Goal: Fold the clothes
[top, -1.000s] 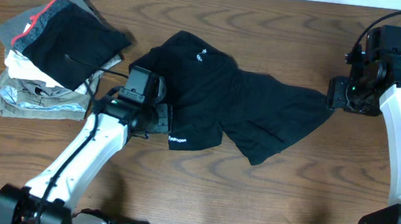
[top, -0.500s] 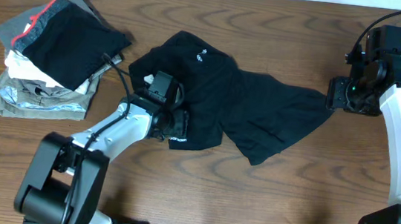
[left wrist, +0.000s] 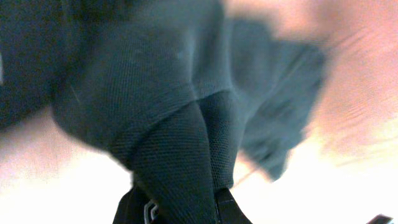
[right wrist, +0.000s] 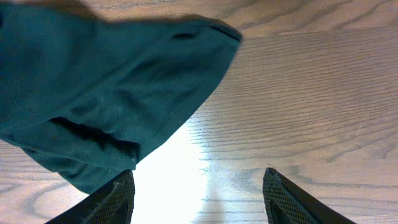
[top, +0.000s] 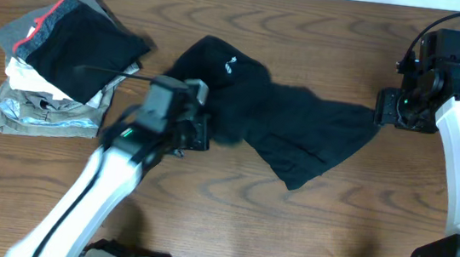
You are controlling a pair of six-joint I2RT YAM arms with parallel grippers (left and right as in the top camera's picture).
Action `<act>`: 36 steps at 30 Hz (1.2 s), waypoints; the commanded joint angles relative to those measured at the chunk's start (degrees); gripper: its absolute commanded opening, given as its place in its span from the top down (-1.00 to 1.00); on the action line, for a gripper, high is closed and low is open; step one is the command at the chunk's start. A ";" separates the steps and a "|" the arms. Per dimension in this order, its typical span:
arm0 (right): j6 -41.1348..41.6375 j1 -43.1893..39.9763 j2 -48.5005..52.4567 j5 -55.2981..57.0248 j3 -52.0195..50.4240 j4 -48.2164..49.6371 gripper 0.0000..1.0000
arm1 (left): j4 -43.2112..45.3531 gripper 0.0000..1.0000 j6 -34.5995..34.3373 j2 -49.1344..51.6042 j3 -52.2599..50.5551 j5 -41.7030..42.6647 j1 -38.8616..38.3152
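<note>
Black soft fabric, the T-shirt point(top: 298, 136), lies crumpled across the middle of the wooden table point(top: 287, 237). Its bunched part sits to the far left and carries a small white logo point(top: 231, 63). A flatter flap spreads out to the right and ends just beside the right gripper point(top: 382, 108).

The left gripper point(top: 202, 132) sits at the shirt's near-left edge. In the blurred left wrist view its fingers are closed on a fold of the T-shirt point(left wrist: 155, 93), and the cloth hangs down from the left gripper point(left wrist: 180, 208).

The right gripper point(right wrist: 202, 199) holds nothing — its jaws stand wide over bare wood. A rounded edge of the T-shirt point(right wrist: 93, 81) fills the left and far part of that view. The hem lies close to one finger, but whether they touch cannot be told.

A stack of folded garments point(top: 56, 67) sits at the far left of the table, apart from the shirt, with a dark piece on top, a red-trimmed grey one beneath and pale ones lower down.
</note>
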 commanded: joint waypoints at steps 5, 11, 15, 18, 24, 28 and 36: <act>-2.21 -0.96 0.85 -2.49 0.52 0.22 -0.36 | -0.13 0.88 0.70 -16.44 1.88 -5.29 1.75; -7.43 0.52 3.26 -7.37 -0.59 0.31 -0.37 | -1.64 0.88 0.72 -16.57 1.88 -5.62 1.75; -11.21 3.04 6.21 -8.02 -1.49 0.92 -0.42 | -2.08 0.88 0.72 -15.43 1.88 -7.67 1.92; -11.13 4.55 9.27 -7.98 -1.62 2.45 -0.43 | -2.80 0.88 0.72 -15.28 1.88 -9.81 2.08; -3.89 5.86 17.14 -7.76 -1.62 9.20 -0.29 | -3.93 0.88 0.72 -15.10 1.86 -10.08 2.08; -1.20 6.54 21.94 -8.04 -1.62 14.67 -0.28 | -5.07 0.88 0.72 -14.99 1.86 -10.08 2.08; 0.09 8.70 28.92 -7.96 -1.62 22.12 -0.26 | -5.81 0.88 0.70 -13.57 1.86 -10.08 2.08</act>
